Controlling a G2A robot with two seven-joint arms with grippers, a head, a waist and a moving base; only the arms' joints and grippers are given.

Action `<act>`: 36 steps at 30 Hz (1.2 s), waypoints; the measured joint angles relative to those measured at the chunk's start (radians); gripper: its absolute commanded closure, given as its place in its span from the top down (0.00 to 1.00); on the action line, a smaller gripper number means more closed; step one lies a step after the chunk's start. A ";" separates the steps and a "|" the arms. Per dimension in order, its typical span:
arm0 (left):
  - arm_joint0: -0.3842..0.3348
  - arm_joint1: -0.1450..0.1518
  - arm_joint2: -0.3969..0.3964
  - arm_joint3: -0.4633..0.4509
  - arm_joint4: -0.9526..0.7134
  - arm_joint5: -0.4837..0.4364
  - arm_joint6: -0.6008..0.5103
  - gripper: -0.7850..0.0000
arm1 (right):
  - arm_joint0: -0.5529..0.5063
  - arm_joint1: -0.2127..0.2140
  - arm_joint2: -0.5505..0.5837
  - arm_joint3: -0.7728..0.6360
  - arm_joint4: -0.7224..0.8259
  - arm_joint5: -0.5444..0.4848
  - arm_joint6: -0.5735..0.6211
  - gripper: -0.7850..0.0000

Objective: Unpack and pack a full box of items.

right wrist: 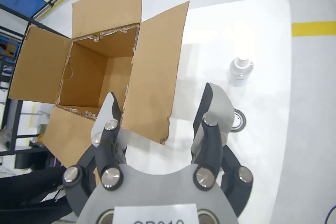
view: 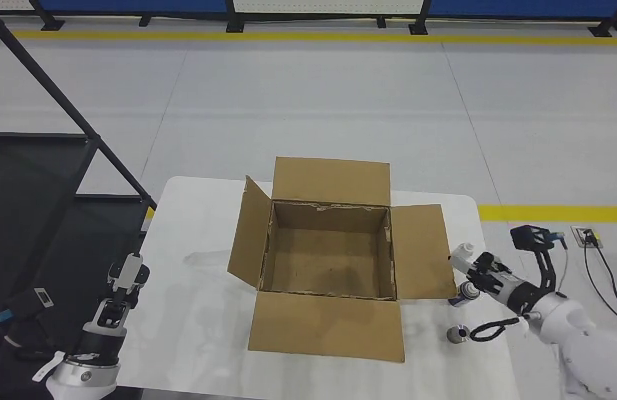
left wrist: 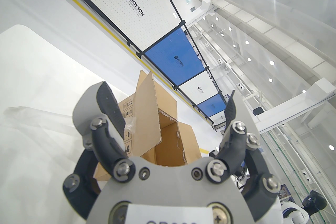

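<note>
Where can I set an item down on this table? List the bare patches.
Widest bare patch: table between the box's left flap and the left end effector. Also the far right corner beyond the bottle. Crowded: beside the right flap, where bottle, ring and right end effector sit.

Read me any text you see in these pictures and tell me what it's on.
Wall panels: logo and a brand word, left unquoted.
Cardboard box side: handling symbols, print too small.
Left end effector label: cut off, unreadable.
Right end effector label: cut off, unreadable.
Bottle label: too blurred.
</note>
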 measured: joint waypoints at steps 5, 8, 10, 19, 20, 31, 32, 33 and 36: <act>0.000 0.000 0.000 0.000 0.000 0.000 0.000 1.00 | 0.191 0.019 -0.035 0.214 0.060 -0.018 0.144 0.45; 0.000 0.000 0.000 0.000 0.000 0.000 0.000 1.00 | 0.249 0.029 -0.046 0.297 0.078 -0.036 0.184 0.41; 0.000 0.000 0.000 0.000 0.000 0.000 0.000 1.00 | 0.277 0.034 -0.056 0.338 0.096 -0.049 0.208 0.39; 0.000 0.000 0.000 0.000 0.000 0.000 0.000 1.00 | 0.321 0.052 -0.100 0.420 0.125 -0.060 0.213 0.25; 0.000 0.000 0.000 0.000 0.000 0.000 0.000 1.00 | 0.324 0.054 -0.106 0.427 0.128 -0.062 0.211 0.17; 0.000 0.000 0.000 0.000 0.000 0.000 0.000 1.00 | 0.339 0.070 -0.168 0.462 0.158 -0.064 0.182 0.00; 0.000 0.000 0.000 0.000 0.000 0.000 0.000 1.00 | 0.341 0.071 -0.173 0.464 0.159 -0.063 0.180 0.00; 0.000 0.000 0.000 0.000 0.000 0.000 0.000 1.00 | 0.343 0.073 -0.179 0.465 0.160 -0.062 0.177 0.00; 0.000 0.000 0.000 0.000 0.000 0.000 0.000 1.00 | 0.348 0.076 -0.201 0.467 0.164 -0.058 0.167 0.00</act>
